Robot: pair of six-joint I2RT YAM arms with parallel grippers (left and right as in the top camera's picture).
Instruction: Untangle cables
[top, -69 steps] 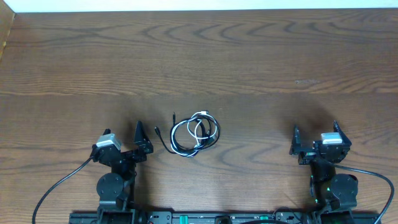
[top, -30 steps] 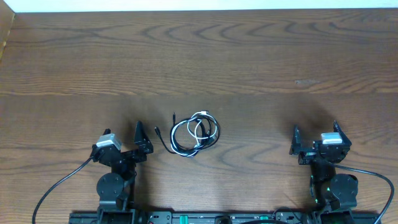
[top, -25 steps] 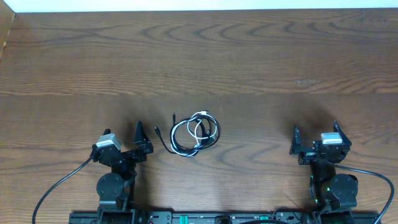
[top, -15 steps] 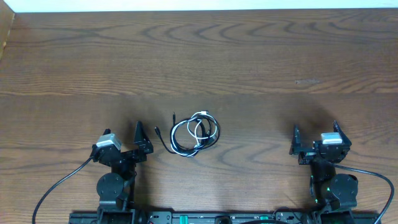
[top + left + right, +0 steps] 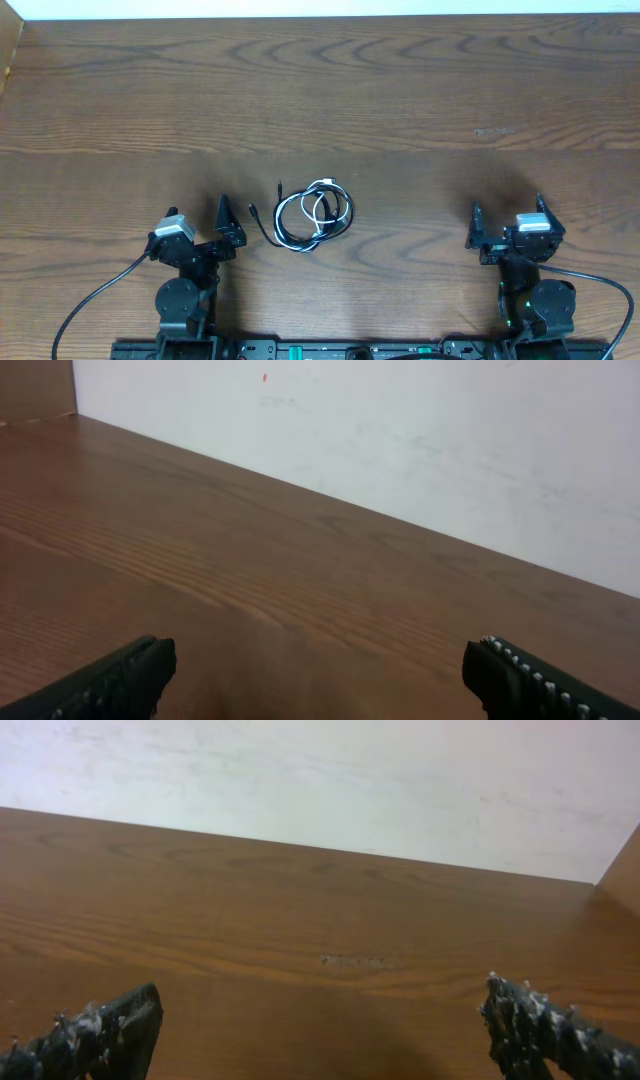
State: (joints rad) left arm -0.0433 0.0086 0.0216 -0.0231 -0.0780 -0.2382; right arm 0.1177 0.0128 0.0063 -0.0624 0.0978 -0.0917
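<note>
A thin white cable and a thin black cable lie coiled together in a small tangle on the wooden table, in the overhead view just left of centre. Two black plug ends stick out at the tangle's left. My left gripper rests open to the left of the tangle and apart from it. My right gripper rests open far to its right. In the left wrist view my left gripper holds nothing. In the right wrist view my right gripper holds nothing. Neither wrist view shows the cables.
A white wall runs along the table's far edge. A small pale scuff marks the wood at the right. Thick black arm wires trail from both wrist cameras to the near edge.
</note>
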